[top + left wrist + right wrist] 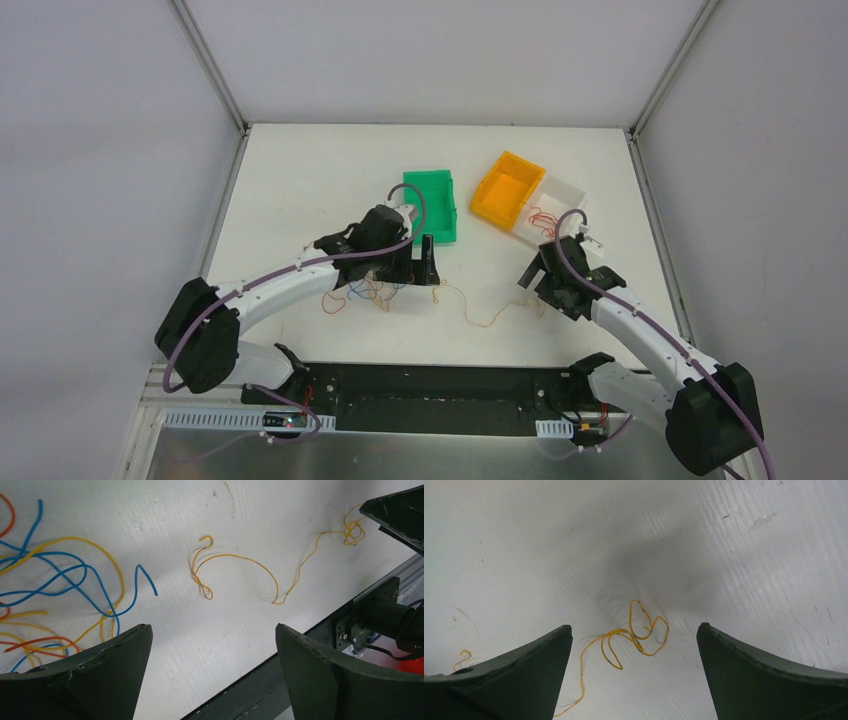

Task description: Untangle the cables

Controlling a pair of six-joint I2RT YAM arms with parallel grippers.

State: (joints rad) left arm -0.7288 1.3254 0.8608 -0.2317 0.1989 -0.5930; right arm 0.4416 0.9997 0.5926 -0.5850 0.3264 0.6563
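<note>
Cables (360, 292) lay in a messy pile at the middle left of the top view, with blue, red and yellow ones all mixed up. One long orange cable (490, 315) lay stretched out alone between the arms. The left gripper (212, 630) and the right gripper (634, 630) were both wide open and held nothing. The next move, I think, was to pinch the lone orange cable near its two ends with both grippers

Both arms bend inward, the left gripper (422, 266) and right gripper (536, 272) angled downward, jaws spread wide, holding nothing.
</note>
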